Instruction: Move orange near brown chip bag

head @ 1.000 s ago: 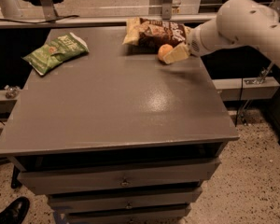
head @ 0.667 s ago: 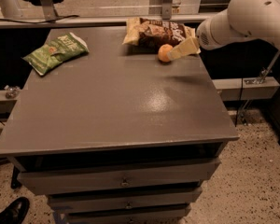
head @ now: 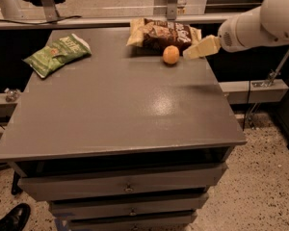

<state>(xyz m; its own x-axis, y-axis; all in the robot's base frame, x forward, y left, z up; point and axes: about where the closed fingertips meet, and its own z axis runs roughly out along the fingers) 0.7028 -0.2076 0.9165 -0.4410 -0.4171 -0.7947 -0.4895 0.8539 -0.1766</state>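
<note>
The gripper (head: 190, 53) hangs over the far right part of the table (head: 135, 105), at the end of a white arm (head: 260, 23) that reaches in from the right. It grips nothing; whether it is spread or closed cannot be told. Its tip points at the orange (head: 171, 55), just beside it with a thin gap between them. The orange sits on the tabletop, right at the near edge of the brown chip bag (head: 159, 32), which lies flat along the far edge. A green chip bag (head: 58, 55) lies well apart at the far left. Drawers (head: 130, 186) run below the tabletop, and a dark shoe (head: 12, 218) shows on the floor at the lower left.
</note>
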